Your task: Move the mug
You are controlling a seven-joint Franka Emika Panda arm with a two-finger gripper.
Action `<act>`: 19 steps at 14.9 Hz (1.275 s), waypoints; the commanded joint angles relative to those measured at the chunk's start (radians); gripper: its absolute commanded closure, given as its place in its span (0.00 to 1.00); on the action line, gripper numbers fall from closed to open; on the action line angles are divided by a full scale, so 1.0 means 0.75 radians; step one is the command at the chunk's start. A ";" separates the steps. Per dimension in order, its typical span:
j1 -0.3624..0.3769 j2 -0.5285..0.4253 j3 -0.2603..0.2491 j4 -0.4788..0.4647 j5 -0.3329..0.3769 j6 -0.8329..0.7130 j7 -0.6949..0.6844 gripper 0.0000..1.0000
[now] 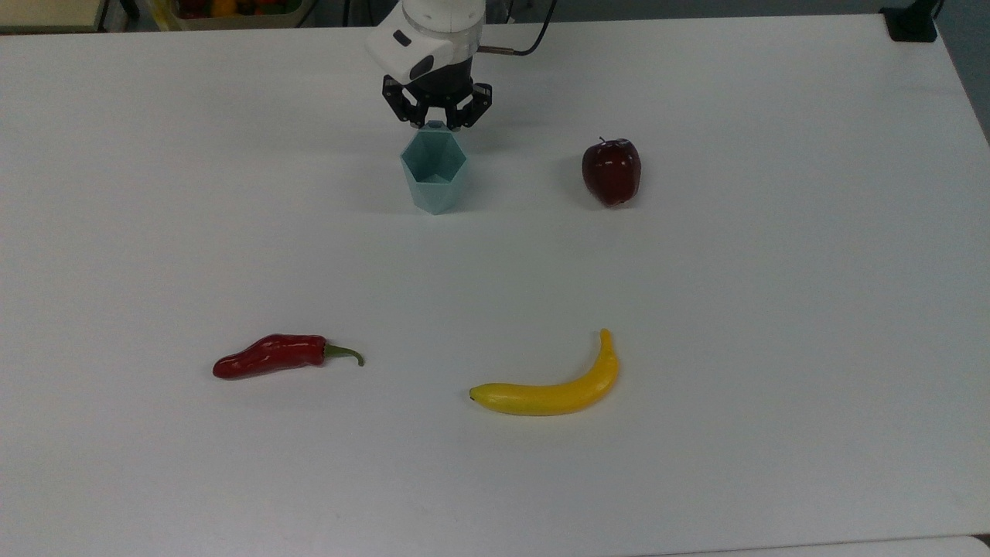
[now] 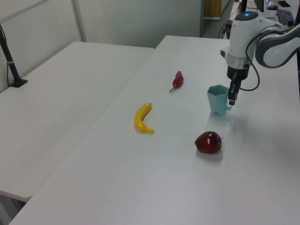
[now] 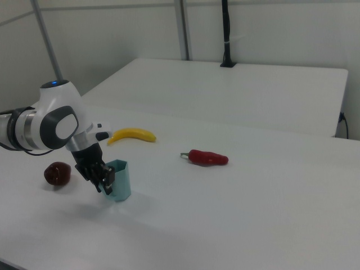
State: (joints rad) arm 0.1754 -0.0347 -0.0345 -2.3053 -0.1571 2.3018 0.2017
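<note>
Tool (image 1: 436, 122) opening at the mug's handle, mug (image 1: 435, 172) upright on the table (image 1: 773, 271), just beneath the tool

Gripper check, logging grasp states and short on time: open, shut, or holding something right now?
Gripper: opening, letting go of the mug at the handle side, with the mug upright on the table.

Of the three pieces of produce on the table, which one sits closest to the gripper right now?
The dark red apple. In the top view it lies to the right of the gripper and the mug, in the same far row; the chili pepper and banana lie much nearer the camera.
</note>
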 commanded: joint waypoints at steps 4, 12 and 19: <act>0.009 -0.009 -0.003 -0.013 -0.022 -0.005 0.003 0.51; 0.030 -0.025 0.001 0.126 -0.024 -0.299 -0.005 0.02; 0.028 -0.017 -0.001 0.463 -0.003 -0.624 -0.072 0.00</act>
State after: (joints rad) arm 0.1876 -0.0447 -0.0300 -2.0750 -0.1582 1.9459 0.1890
